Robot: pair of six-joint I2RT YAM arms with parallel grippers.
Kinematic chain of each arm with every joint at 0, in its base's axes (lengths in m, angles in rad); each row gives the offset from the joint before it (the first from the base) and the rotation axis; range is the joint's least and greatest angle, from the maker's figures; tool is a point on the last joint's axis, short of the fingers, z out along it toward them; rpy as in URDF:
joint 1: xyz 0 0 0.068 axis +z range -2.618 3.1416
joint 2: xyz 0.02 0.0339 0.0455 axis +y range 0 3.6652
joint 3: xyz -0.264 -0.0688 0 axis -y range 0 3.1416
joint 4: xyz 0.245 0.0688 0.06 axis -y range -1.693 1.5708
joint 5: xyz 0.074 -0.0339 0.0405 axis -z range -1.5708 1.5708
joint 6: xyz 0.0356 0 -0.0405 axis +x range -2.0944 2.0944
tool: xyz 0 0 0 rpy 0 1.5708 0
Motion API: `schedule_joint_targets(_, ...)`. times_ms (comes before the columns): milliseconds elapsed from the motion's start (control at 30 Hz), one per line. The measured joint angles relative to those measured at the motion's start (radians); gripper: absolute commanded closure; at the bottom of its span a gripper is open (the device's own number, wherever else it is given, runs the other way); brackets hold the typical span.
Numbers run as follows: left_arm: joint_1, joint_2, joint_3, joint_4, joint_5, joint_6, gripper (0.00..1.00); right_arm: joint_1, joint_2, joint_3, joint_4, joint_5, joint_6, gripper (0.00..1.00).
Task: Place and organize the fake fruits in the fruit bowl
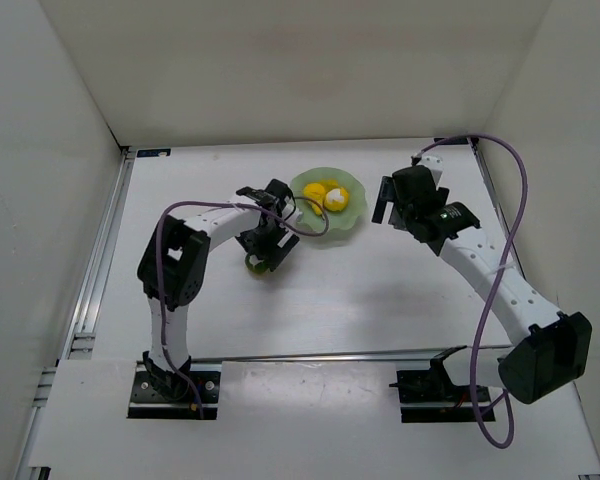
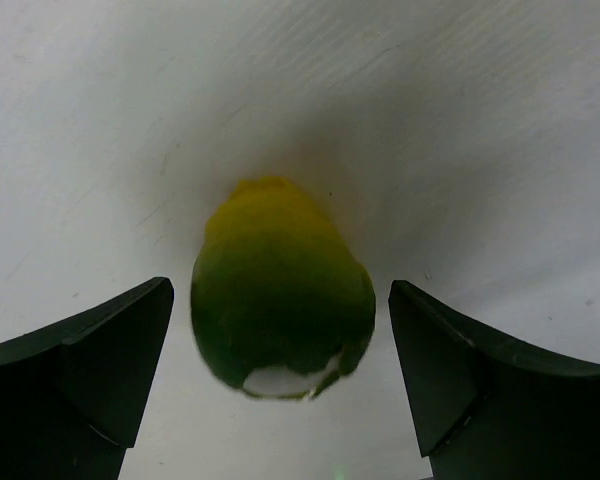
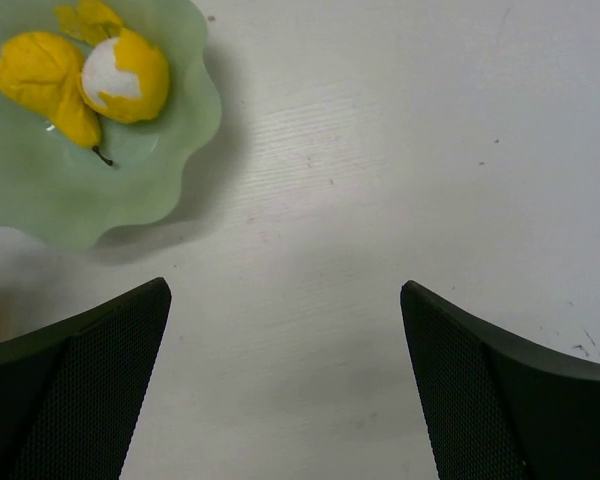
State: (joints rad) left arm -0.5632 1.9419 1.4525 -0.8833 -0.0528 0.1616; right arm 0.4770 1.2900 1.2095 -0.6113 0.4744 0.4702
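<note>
The pale green fruit bowl (image 1: 348, 222) (image 3: 130, 190) stands at the middle back of the table. In it lie a yellow pear (image 1: 314, 191) (image 3: 45, 75) and a yellow-and-white peeled-looking fruit (image 1: 336, 198) (image 3: 130, 70), touching each other. A dark green fruit with a yellow top and a white patch (image 2: 280, 300) (image 1: 252, 265) rests on the table left of the bowl. My left gripper (image 2: 280, 290) (image 1: 265, 256) is open around it, with a gap on each side. My right gripper (image 3: 285, 290) (image 1: 382, 205) is open and empty over bare table just right of the bowl.
White walls enclose the table on three sides. A metal rail (image 1: 98, 260) runs along the left edge. Purple cables (image 1: 515, 190) loop off both arms.
</note>
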Motion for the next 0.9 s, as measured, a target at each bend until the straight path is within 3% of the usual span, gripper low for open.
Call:
schedule_joint_targets(67,0.004,0.052,0.002,-0.01,-0.001,-0.01,0.03,0.0,-0.012,-0.016,-0.017,0.009,0.005,0.0)
schedule_joint_targets(133,0.005,0.078,0.002,-0.027,-0.001,-0.017,0.18,-0.005,-0.026,-0.021,-0.022,0.019,0.01,0.0)
schedule_joint_targets(167,0.005,0.08,0.002,-0.034,0.001,-0.021,0.33,-0.006,-0.034,-0.021,-0.023,0.024,0.013,0.0)
schedule_joint_targets(233,0.006,0.074,0.002,-0.045,0.005,-0.021,0.48,-0.009,-0.048,-0.021,-0.022,0.036,0.016,0.0)
schedule_joint_targets(333,0.007,0.063,0.033,-0.088,0.02,-0.013,0.65,-0.012,-0.061,-0.021,-0.022,0.048,0.018,0.0)
schedule_joint_targets(367,0.007,0.061,0.06,-0.113,0.028,-0.013,0.65,-0.012,-0.061,-0.021,-0.022,0.05,0.019,0.0)
schedule_joint_targets(567,-0.007,0.052,0.316,-0.159,0.039,0.0,0.64,-0.012,-0.06,-0.023,-0.02,0.051,0.021,0.0)
schedule_joint_targets(600,-0.014,0.05,0.36,-0.146,0.034,0.003,0.57,-0.013,-0.06,-0.026,-0.016,0.051,0.021,0.0)
schedule_joint_targets(667,-0.029,0.055,0.436,-0.117,0.025,0.008,0.57,-0.018,-0.06,-0.033,-0.016,0.05,0.021,0.0)
schedule_joint_targets(767,-0.05,0.117,0.607,-0.08,0.013,0.014,0.48,-0.037,-0.06,-0.042,-0.017,0.055,0.021,0.0)
schedule_joint_targets(867,-0.066,0.219,0.772,-0.031,0.008,0.018,0.08,-0.058,-0.061,-0.043,-0.017,0.058,0.021,0.0)
schedule_joint_targets(900,-0.07,0.251,0.809,-0.013,0.007,0.023,0.0,-0.064,-0.063,-0.043,-0.017,0.058,0.021,0.0)
